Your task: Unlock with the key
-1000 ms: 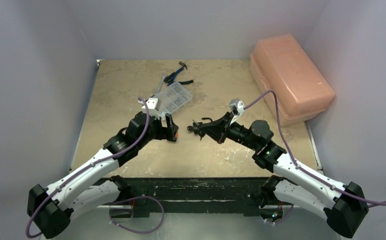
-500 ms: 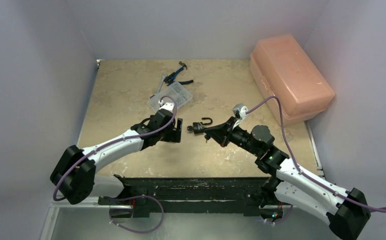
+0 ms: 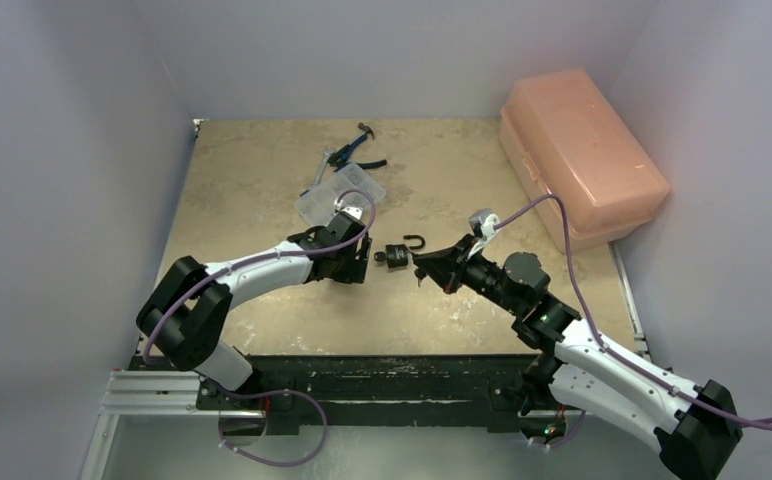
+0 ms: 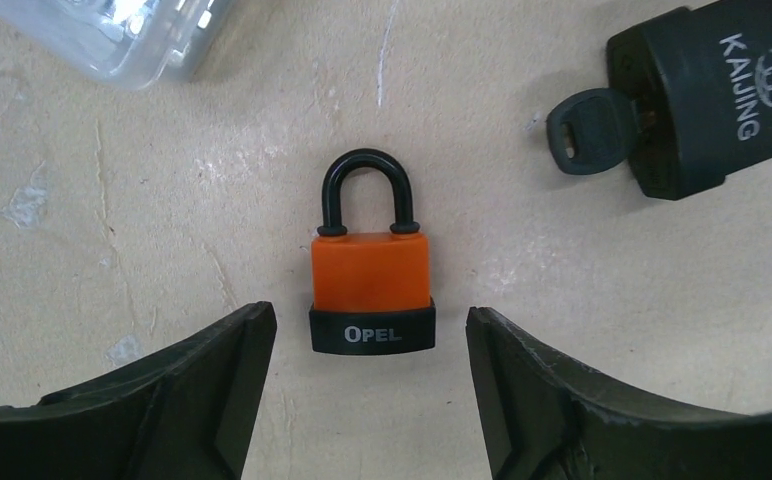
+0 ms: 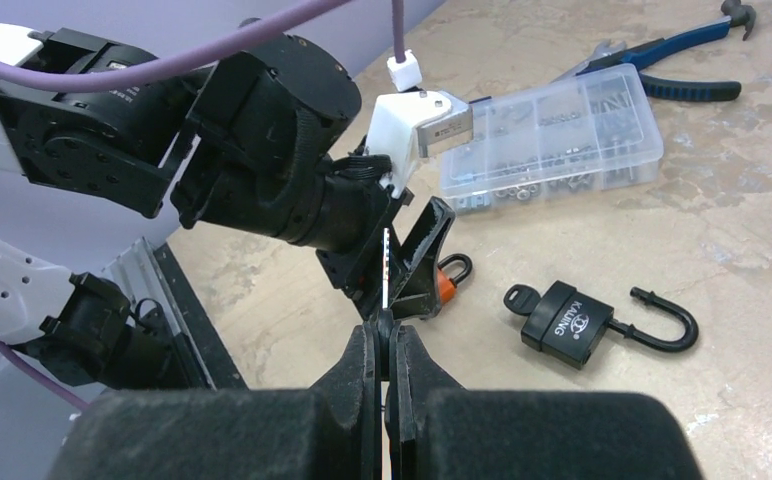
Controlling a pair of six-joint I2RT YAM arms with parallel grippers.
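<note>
Two padlocks. Black lock (image 5: 567, 325) (key (image 4: 587, 132) inserted, shackle swung open) lies between the grippers. Left gripper (image 4: 367, 330): jaws apart, straddling orange lock (image 4: 370, 275), no contact. Right gripper (image 5: 387, 335): jaws together, holding a key.

1. The small padlock (image 4: 372, 290) lies flat on the table (image 3: 262, 180), right between the fingers of the left gripper (image 4: 367, 315), touching neither.
2. Just to its right is the larger padlock (image 3: 396, 256), with the key (image 4: 587, 132) sticking out of its left end and the shackle toward the back right.
3. The right gripper (image 3: 420, 265) is just right of that lock, apart from it.
4. Behind the left gripper is the parts box (image 3: 340, 195), with the pliers (image 3: 354, 152) behind that.
5. The case (image 3: 582, 150) sits at the table's far right edge.
</note>
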